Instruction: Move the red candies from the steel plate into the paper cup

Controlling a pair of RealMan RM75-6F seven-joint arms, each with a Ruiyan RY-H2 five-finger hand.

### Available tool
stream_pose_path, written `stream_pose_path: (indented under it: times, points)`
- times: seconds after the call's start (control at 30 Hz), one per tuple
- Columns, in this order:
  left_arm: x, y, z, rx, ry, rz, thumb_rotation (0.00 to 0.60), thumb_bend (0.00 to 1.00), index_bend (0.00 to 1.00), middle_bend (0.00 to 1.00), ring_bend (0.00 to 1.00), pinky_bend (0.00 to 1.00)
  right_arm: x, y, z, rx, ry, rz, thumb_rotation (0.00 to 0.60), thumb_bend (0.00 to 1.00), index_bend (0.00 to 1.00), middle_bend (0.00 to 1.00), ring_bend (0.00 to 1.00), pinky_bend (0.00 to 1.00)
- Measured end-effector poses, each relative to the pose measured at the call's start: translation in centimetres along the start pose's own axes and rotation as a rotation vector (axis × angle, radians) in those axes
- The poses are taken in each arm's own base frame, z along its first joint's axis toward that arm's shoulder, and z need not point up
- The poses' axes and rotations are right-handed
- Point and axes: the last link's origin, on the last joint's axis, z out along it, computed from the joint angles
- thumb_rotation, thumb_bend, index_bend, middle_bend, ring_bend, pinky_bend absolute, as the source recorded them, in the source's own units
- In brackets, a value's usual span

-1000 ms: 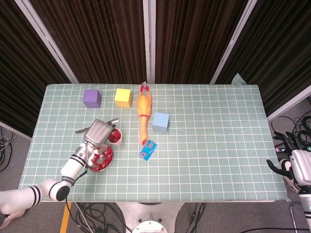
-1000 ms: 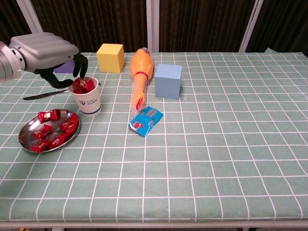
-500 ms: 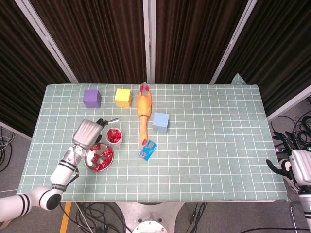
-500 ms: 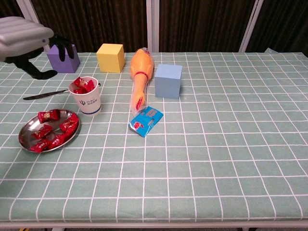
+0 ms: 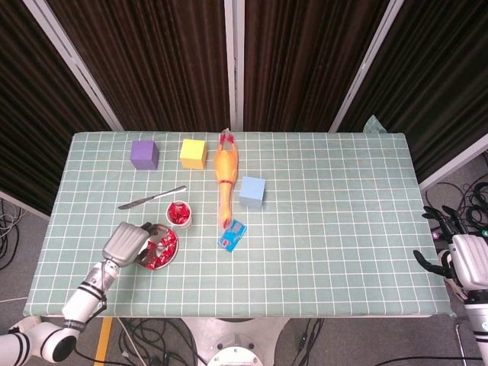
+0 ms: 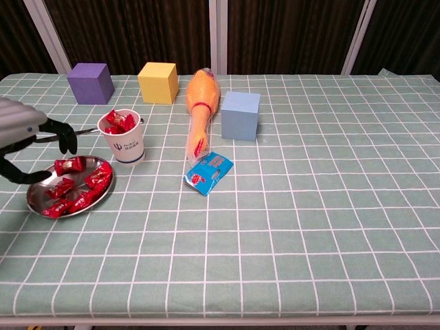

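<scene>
Table (image 5: 343,229) covered with a green checked cloth is seen from both cameras. On its far side a rubber chicken (image 6: 200,103) is laid lengthwise, with a yellow cube (image 6: 157,82) and a purple cube (image 6: 91,82) to its left and a light blue cube (image 6: 240,115) just to its right. The steel plate (image 6: 41,192) is placed near the front left edge, and several red candies (image 6: 77,184) are lying on it. The left hand (image 5: 127,243) is held above the plate's left rim with fingers spread and curved, and nothing is gripped in it. The right hand (image 5: 450,255) is seen beyond the table's right edge, fingers apart and empty. The paper cup (image 6: 123,142) stands upright just behind the plate, and red candies are already seen inside it. A knife (image 5: 151,197) lies behind the cup, and a blue packet (image 6: 208,172) lies near the chicken's head end.
</scene>
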Motion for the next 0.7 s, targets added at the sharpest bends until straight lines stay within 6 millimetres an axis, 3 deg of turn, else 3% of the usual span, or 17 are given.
stream_pose_path:
  times: [0.27, 0.7]
  points:
    - [-2.3, 0.2, 0.8, 0.018, -0.054, 0.03, 0.6, 0.34, 0.43, 0.48, 0.87, 1.0, 0.1, -0.1, 0.0, -0.001, 0.001, -0.004, 0.6, 0.2, 0.12, 0.24, 0.07, 0.43]
    - [-3.6, 0.2, 1.2, 0.044, -0.075, 0.016, 0.6, 0.34, 0.47, 0.51, 0.88, 1.0, 0.1, -0.2, -0.1, -0.003, 0.002, -0.006, 0.6, 0.19, 0.12, 0.24, 0.07, 0.43]
